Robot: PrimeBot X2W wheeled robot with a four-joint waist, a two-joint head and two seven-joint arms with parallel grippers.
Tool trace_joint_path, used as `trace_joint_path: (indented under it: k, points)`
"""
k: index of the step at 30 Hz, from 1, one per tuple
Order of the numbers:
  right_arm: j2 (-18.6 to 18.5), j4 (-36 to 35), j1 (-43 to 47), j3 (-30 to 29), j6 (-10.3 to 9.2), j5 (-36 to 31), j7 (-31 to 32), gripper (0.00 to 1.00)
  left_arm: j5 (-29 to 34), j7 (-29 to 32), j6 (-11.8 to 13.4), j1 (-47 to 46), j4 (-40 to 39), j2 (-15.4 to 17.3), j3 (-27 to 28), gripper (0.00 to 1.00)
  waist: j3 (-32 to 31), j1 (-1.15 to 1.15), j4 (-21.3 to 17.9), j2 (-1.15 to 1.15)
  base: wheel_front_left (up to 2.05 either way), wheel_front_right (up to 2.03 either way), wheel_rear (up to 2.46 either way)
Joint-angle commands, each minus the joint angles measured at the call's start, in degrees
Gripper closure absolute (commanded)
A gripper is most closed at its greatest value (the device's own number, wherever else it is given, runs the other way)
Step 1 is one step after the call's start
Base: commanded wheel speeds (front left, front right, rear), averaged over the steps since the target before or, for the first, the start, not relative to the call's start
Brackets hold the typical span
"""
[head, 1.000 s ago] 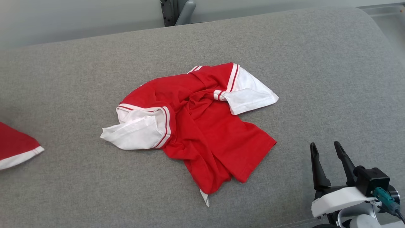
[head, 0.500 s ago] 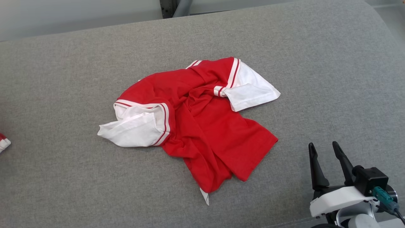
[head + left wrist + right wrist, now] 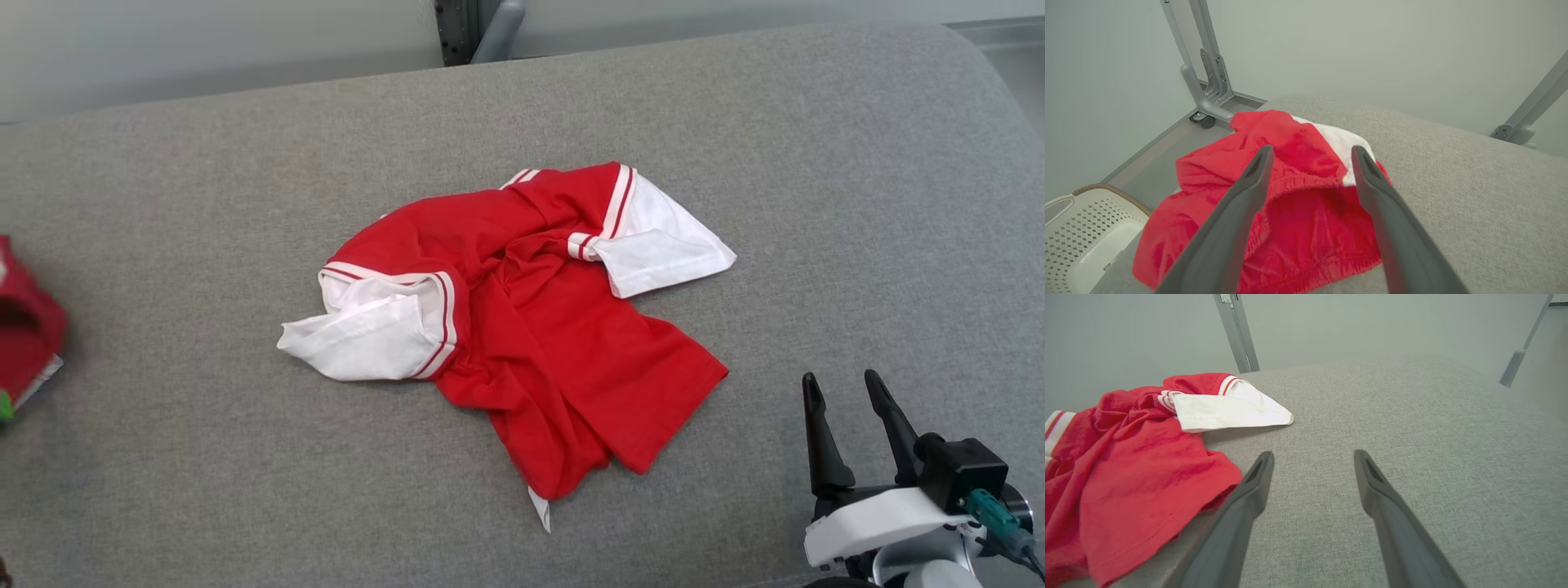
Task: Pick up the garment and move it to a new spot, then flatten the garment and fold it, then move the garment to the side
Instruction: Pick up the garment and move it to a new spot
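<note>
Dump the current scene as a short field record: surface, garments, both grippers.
surface: grey padded top
shirt: red shirt with white sleeves, crumpled mid-surface, not flattened
second garment: red piece, bunched at the surface's left edge
left arm: left gripper open, fingers spread over the red piece
right arm: right gripper open, over bare fabric, apart from the red shirt
nearby: white perforated basket, lower down beside the red piece
</note>
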Motion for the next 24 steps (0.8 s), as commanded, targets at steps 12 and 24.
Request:
trace_joint_path:
  k: [12,24]
  points:
    - [-1.3,-7.2,5.4,0.2,-0.06,-4.7,-0.2,0.00,10.8,-3.1,7.2,23.0,-28.5,-7.9,-1.0,0.00,-10.7,0.00,6.6,0.00,0.00,0.00,0.00]
    - [-3.5,-9.5,7.9,0.3,-0.06,-6.9,-0.2,0.00,25.8,-3.0,6.9,41.2,-49.6,-14.0,1.6,0.00,-13.7,0.00,9.0,0.00,0.00,0.00,0.00]
